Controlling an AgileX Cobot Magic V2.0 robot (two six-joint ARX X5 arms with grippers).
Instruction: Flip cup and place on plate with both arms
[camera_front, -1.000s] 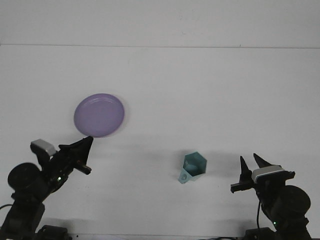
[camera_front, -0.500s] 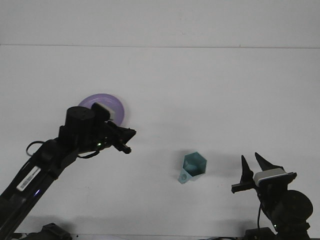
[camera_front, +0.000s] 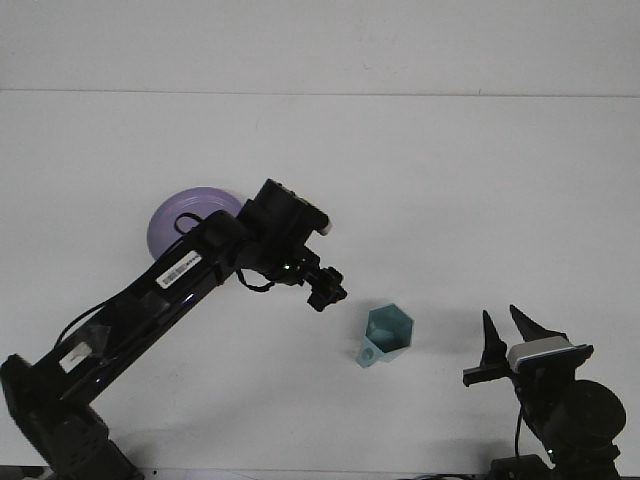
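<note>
A teal cup (camera_front: 387, 333) with a hexagonal rim lies tilted on the white table, its handle toward the lower left. A purple plate (camera_front: 178, 216) sits at the left, partly hidden behind my left arm. My left gripper (camera_front: 330, 291) reaches far out over the table and hangs just left of and above the cup, not touching it; its fingers look close together. My right gripper (camera_front: 504, 328) stands low at the right, open, its two dark fingers pointing up, well right of the cup.
The white table (camera_front: 450, 180) spreads wide behind the cup and plate, ending at a pale back wall. My left arm's black links (camera_front: 150, 300) stretch diagonally from the lower left corner across the plate's near edge.
My left arm has swung out from the lower left, past the plate and rightward, ending close to the cup. The right gripper, cup and plate have stayed put.
</note>
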